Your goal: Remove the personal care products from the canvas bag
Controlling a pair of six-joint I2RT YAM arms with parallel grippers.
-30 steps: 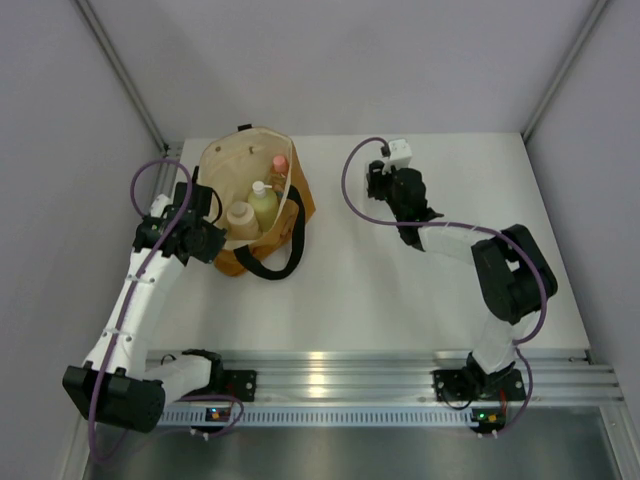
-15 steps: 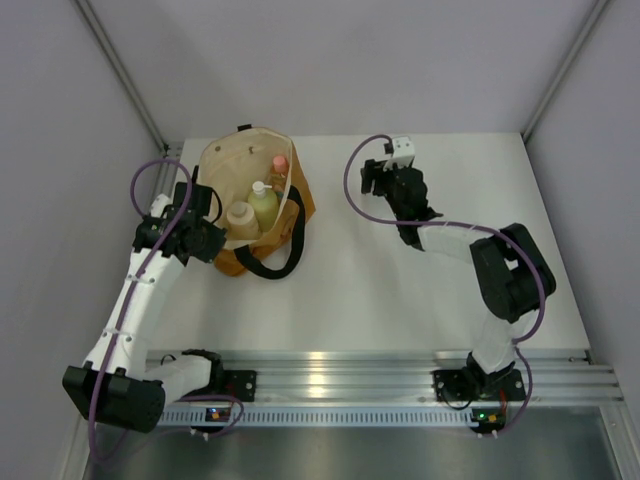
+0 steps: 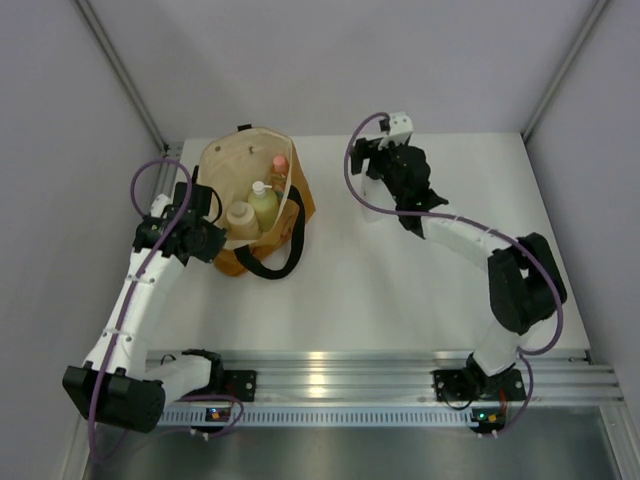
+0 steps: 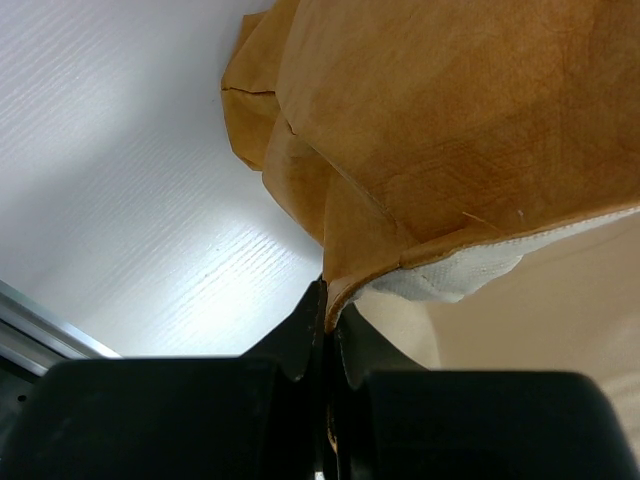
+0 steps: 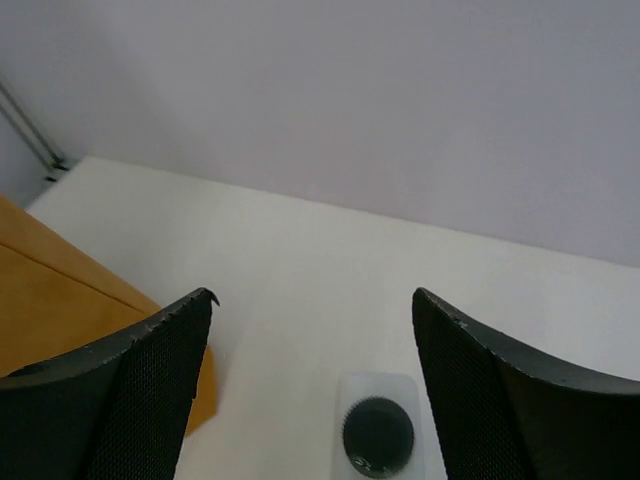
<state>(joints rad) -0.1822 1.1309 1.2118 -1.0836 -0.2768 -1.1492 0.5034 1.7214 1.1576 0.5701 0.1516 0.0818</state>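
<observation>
Top camera looks down from high over the whole table [image 3: 350, 300]; both wrist cameras sit close, sharing the canvas bag [image 4: 450, 130].

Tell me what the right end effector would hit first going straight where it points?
Probably the grey back wall, passing above the white bottle with the dark cap, standing below the fingers of the open right end effector. Depth is unclear, so it might touch the bottle instead.
</observation>
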